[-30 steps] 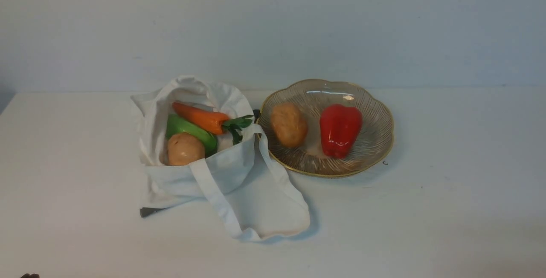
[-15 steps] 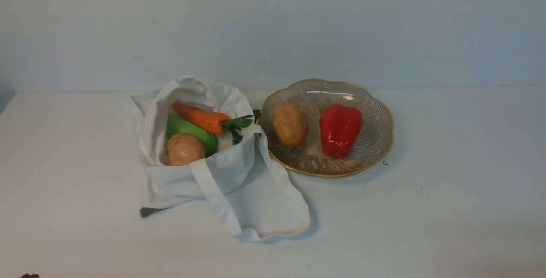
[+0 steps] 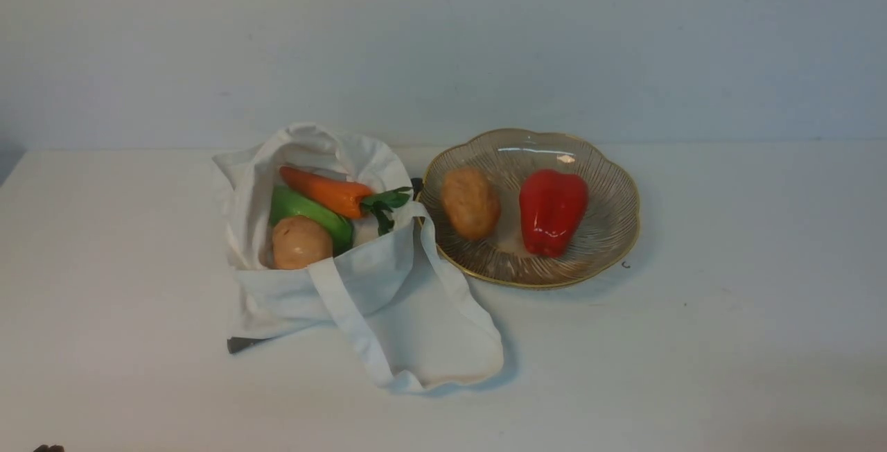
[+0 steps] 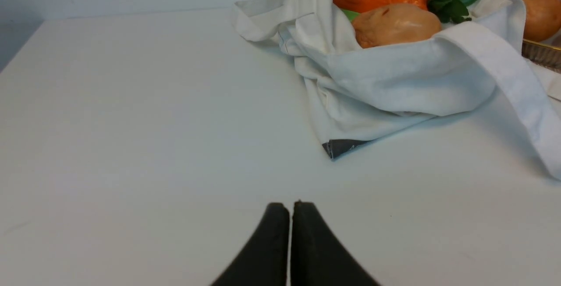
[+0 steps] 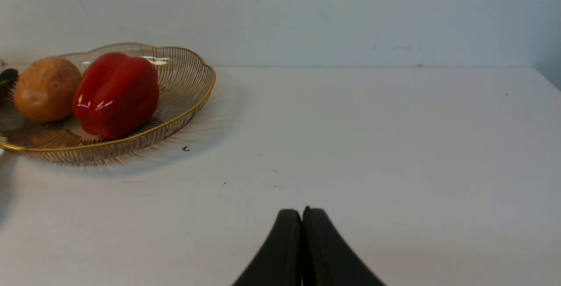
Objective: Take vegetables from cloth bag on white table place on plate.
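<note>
Left pincer (image 4: 290,207) closed, empty; bag (image 4: 394,75) ahead of it holds a potato (image 4: 395,23), carrot (image 4: 377,0) (green pepper (image 3: 308,211) beneath). Right pincer (image 5: 302,214) closed, empty; plate (image 5: 184,101) ahead carries another potato (image 5: 46,88) and red pepper (image 5: 116,93).

We see only part of the green pepper (image 3: 308,211), buried under the carrot (image 3: 324,190) and potato (image 3: 300,242); a dark object (image 3: 416,185) between cloth bag (image 3: 360,279) and plate (image 3: 610,244) stays unidentifiable.

Plain pale grey-blue wall (image 3: 443,43) runs along desk's far edge, no marks bar faint scuffs. Wall darker toward far-left corner, w/ a shadowed strip there. Light soft and even, from above/front; shadows faint. No windows or other furniture in view.
</note>
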